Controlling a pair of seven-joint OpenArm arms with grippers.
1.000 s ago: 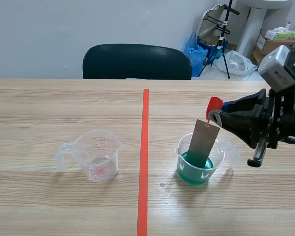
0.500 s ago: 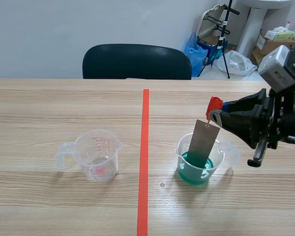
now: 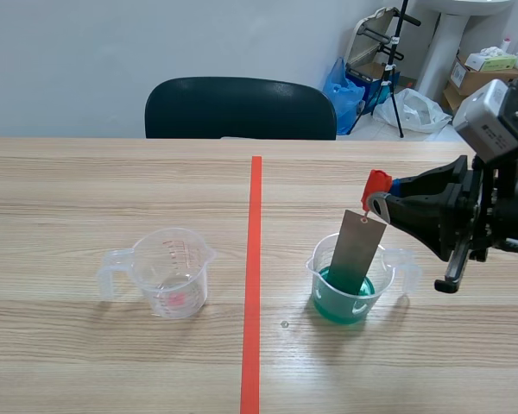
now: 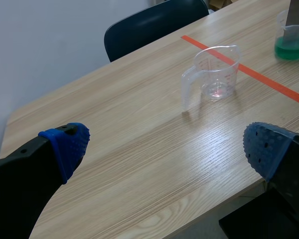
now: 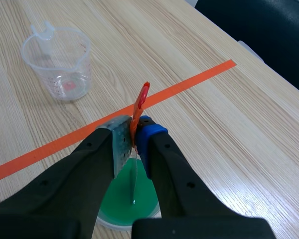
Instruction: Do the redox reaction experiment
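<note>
**Metal strip point(image 3: 354, 250) dipped in green liquid point(image 3: 332, 304), right of centre in the frame.**

Hung tilted from the right pincer point(image 3: 382, 200), which enters from the right edge and is clamped tight on the red tab point(image 3: 375, 183) at the strip's upper end. Lower end sunk in the liquid inside a clear cup point(image 3: 318, 267) on the counter point(image 3: 112, 190). Across the orange-red tape line, at left of centre, a second clear cup point(image 3: 168, 272), apparently empty. Left pincer point(image 4: 167, 145) spread wide with nothing in it, near the counter's edge and well apart from that cup. Judged to be the soaking step. Best done by holding steady with the lower end submerged and no sideways push on the light cup. For withdrawal, lift straight up and clear the rim to avoid tipping or drips.
</note>
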